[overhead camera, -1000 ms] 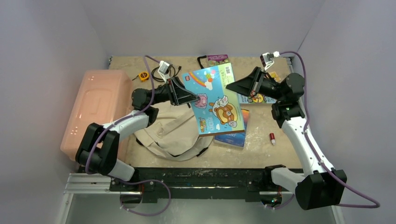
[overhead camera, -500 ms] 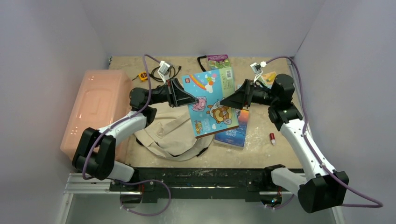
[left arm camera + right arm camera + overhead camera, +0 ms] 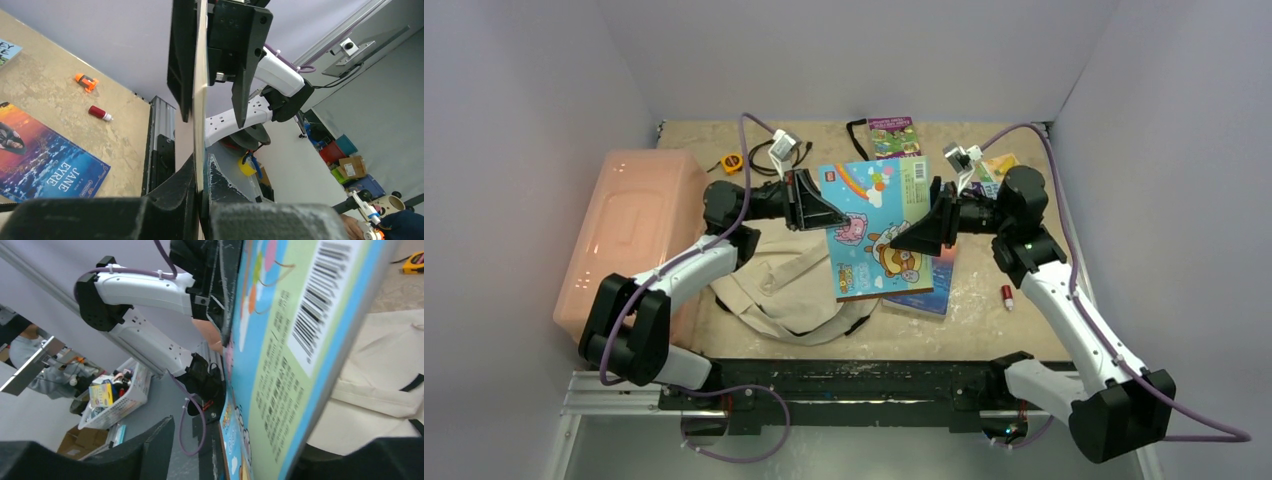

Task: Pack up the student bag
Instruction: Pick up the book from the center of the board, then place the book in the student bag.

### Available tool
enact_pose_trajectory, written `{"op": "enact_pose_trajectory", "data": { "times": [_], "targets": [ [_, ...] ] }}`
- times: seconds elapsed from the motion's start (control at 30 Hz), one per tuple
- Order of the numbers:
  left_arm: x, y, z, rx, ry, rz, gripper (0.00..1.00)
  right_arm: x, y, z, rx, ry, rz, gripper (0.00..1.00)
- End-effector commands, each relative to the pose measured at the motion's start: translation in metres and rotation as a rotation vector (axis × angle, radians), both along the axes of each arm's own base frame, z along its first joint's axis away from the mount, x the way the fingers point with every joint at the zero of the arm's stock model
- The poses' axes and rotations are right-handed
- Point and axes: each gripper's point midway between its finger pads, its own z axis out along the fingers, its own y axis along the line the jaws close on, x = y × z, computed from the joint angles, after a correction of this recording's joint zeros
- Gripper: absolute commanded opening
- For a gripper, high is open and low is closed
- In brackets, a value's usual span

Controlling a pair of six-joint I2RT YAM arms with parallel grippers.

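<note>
The left gripper [image 3: 829,213] is clamped on the picture book [image 3: 874,190] at its 9 o'clock edge. The right gripper [image 3: 902,240] has its jaws apart around the 3 o'clock edge. The student bag [image 3: 779,285] lies at 7 o'clock from the left gripper.

The bag [image 3: 784,290] is beige, the book [image 3: 879,195] sky-blue (rainbow, cartoon animals).

Student bag [image 3: 779,285]: soft beige canvas with black trim. Lies slumped and flattened on the table [image 3: 984,315], left of centre, close to the near edge. Shows creased, folded fabric on top and a beige strap with a short black end curling along the lower right rim. Appears in the right wrist view as pale cloth with short black pieces. Cannot tell whether zipped or open.
</note>
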Motion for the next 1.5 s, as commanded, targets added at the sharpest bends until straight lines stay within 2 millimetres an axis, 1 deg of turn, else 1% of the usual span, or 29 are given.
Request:
{"op": "enact_pose_trajectory", "data": {
  "times": [0.0,0.03,0.17,0.2,0.23,0.27,0.3,0.33,0.37,0.4,0.43,0.47,0.5,0.53,0.57,0.6,0.63,0.7,0.77,0.83,0.9,0.93,1.0,1.1,1.17,1.2,1.27,1.33,1.47],
  "targets": [
    [-0.006,-0.001,0.015,-0.003,-0.1,-0.002,0.0,-0.017,0.002,0.009,0.024,-0.089,0.062,0.56],
    [-0.006,-0.001,0.015,0.0,-0.1,0.0,0.0,-0.02,0.002,0.01,0.029,-0.091,0.066,0.54],
    [-0.005,-0.001,0.014,0.003,-0.096,0.005,0.0,-0.028,0.0,0.01,0.041,-0.095,0.068,0.35],
    [-0.005,-0.001,0.014,0.003,-0.099,0.012,0.0,-0.029,0.0,0.01,0.044,-0.093,0.067,0.28],
    [-0.003,-0.001,0.013,0.006,-0.097,0.025,0.0,-0.03,0.0,0.009,0.045,-0.085,0.063,0.18],
    [0.0,-0.001,0.011,0.017,-0.084,0.045,0.06,-0.03,-0.001,0.009,0.044,-0.073,0.046,0.03],
    [0.005,-0.001,0.007,0.036,-0.075,0.075,0.17,-0.024,-0.002,0.005,0.031,-0.036,-0.005,0.0],
    [0.009,-0.001,0.002,0.065,-0.067,0.111,0.25,-0.014,-0.004,0.0,0.003,-0.009,-0.087,0.0],
    [0.016,0.0,-0.008,0.116,-0.059,0.162,0.33,0.002,-0.009,-0.006,-0.04,0.032,-0.21,0.0],
    [0.024,0.003,-0.018,0.184,-0.05,0.233,0.4,0.018,-0.019,-0.008,-0.082,0.075,-0.346,0.0],
    [0.039,0.01,-0.034,0.288,-0.04,0.35,0.47,0.034,-0.032,-0.013,-0.126,0.119,-0.492,0.0],
    [0.051,0.018,-0.049,0.398,-0.059,0.454,0.51,0.044,-0.045,-0.022,-0.177,0.177,-0.611,0.0],
    [0.056,0.031,-0.07,0.541,-0.043,0.54,0.55,0.054,-0.059,-0.029,-0.222,0.221,-0.724,0.0],
    [0.057,0.042,-0.086,0.66,-0.039,0.595,0.57,0.056,-0.071,-0.037,-0.27,0.261,-0.794,0.0],
    [0.054,0.049,-0.096,0.721,-0.023,0.617,0.58,0.056,-0.079,-0.045,-0.311,0.294,-0.84,0.0],
    [0.049,0.052,-0.105,0.746,0.016,0.618,0.6,0.055,-0.085,-0.051,-0.345,0.317,-0.871,0.0],
    [0.044,0.054,-0.111,0.758,0.049,0.618,0.64,0.053,-0.091,-0.058,-0.376,0.334,-0.897,0.0],
    [0.024,0.049,-0.124,0.785,0.061,0.585,0.68,0.047,-0.1,-0.07,-0.422,0.355,-0.925,0.0],
    [0.004,0.039,-0.133,0.82,0.02,0.564,0.69,0.041,-0.109,-0.079,-0.468,0.364,-0.95,0.0],
    [-0.016,0.024,-0.145,0.837,-0.023,0.526,0.69,0.035,-0.112,-0.084,-0.49,0.353,-0.95,0.0],
    [-0.026,0.01,-0.159,0.846,-0.036,0.493,0.69,0.031,-0.114,-0.085,-0.488,0.341,-0.946,0.0],
    [-0.029,0.006,-0.167,0.861,-0.037,0.478,0.7,0.029,-0.113,-0.083,-0.481,0.334,-0.941,0.0],
    [-0.028,0.0,-0.182,0.926,-0.052,0.476,0.7,0.026,-0.111,-0.082,-0.471,0.323,-0.924,0.0],
    [-0.019,-0.007,-0.2,1.015,-0.095,0.489,0.69,0.02,-0.107,-0.084,-0.47,0.326,-0.883,0.0],
    [-0.012,-0.007,-0.211,1.06,-0.089,0.504,0.62,0.014,-0.103,-0.086,-0.472,0.324,-0.842,0.0],
    [-0.01,-0.007,-0.214,1.078,-0.086,0.508,0.56,0.011,-0.101,-0.086,-0.473,0.319,-0.824,0.0],
    [-0.004,-0.003,-0.216,1.103,-0.093,0.544,0.48,0.005,-0.1,-0.087,-0.478,0.304,-0.797,0.0],
    [0.0,0.002,-0.214,1.111,-0.106,0.576,0.38,0.0,-0.1,-0.087,-0.485,0.284,-0.774,0.0],
    [0.001,0.007,-0.202,1.086,-0.148,0.593,0.27,-0.011,-0.093,-0.092,-0.493,0.268,-0.69,0.0]
  ]
}}
